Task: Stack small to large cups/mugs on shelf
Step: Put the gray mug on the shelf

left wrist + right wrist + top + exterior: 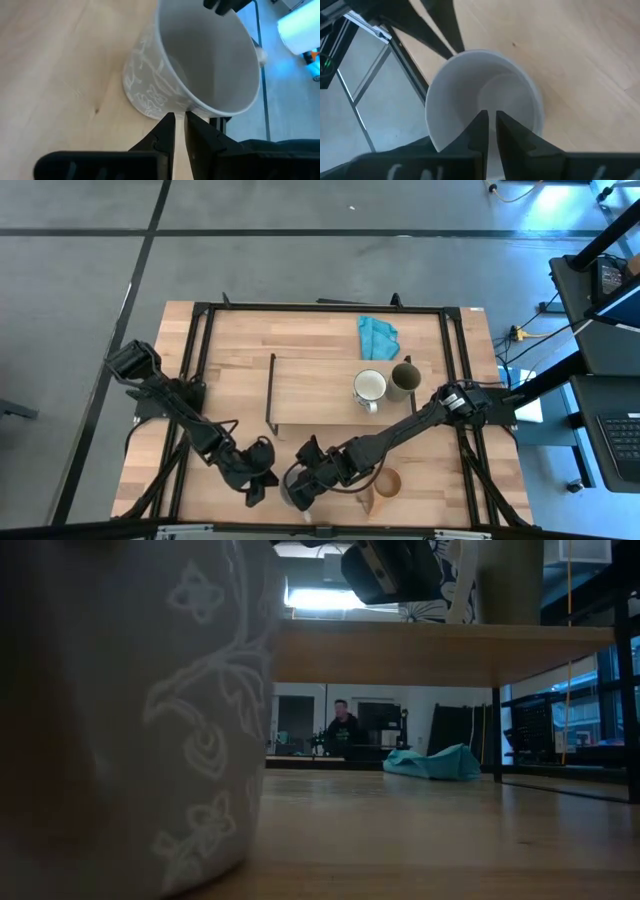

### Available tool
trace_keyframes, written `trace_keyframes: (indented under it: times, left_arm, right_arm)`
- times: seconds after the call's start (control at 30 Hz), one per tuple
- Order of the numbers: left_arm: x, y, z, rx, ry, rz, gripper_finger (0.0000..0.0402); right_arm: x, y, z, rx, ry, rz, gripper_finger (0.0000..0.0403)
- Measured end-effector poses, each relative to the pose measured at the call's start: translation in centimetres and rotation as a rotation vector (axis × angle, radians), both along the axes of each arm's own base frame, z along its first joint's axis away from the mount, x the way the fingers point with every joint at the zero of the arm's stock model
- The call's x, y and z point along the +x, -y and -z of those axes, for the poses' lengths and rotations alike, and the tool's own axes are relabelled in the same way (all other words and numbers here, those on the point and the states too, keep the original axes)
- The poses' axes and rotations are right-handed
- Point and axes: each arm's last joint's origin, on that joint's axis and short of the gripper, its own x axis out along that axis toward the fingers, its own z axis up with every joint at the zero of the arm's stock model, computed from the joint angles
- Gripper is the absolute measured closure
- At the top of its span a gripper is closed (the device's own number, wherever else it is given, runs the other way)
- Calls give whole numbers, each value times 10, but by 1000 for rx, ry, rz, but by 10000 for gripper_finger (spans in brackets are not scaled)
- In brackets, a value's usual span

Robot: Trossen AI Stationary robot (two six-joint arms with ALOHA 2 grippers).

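Grey concrete floor with dark seam lines surrounds a light-wood tabletop (pixel 230 345) framed in black rails. Low light-wood shelf (pixel 310 395) sits toward the middle-right of the tabletop, black wire legs at its ends. On the shelf's right end: white mug with a handle (pixel 369 387), just beside an olive-green cup (pixel 405 379) to its right, the two about touching. Teal cloth (pixel 377 336) lies crumpled on the tabletop just beyond the shelf's far edge. Brown wooden cup (pixel 385 482) stands on the tabletop near the near edge, right of centre. White cup with pale raised floral pattern (pixel 165 85) stands upright at the near edge, centre, filling the left of the low view. Both arms reach in to this cup. Left gripper (pixel 180 116) sits at the cup's left side, fingers nearly together with only a thin slit between them, tips at the rim's outer wall; whether they pinch the rim, cannot tell. Right gripper (pixel 489 116) is over the cup's mouth, fingers likewise almost closed, tips over the middle of the opening; grip cannot be told either. Person in dark clothing visible far back in the room in the low view.
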Motion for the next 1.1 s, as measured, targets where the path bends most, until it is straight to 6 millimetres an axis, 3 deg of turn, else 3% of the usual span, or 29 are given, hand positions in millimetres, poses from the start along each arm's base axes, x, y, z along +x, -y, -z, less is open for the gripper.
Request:
trace_keyframes:
  times: [0.87, 1.1]
  left_arm:
    - [19, -25, 1, 81, 17, 1, 366]
    - [16, -24, 3, 94, -11, 9, 366]
  right_arm:
    - [-2, 5, 2, -203, 18, -71, 366]
    - [1, 7, -6, -341, 78, -130, 366]
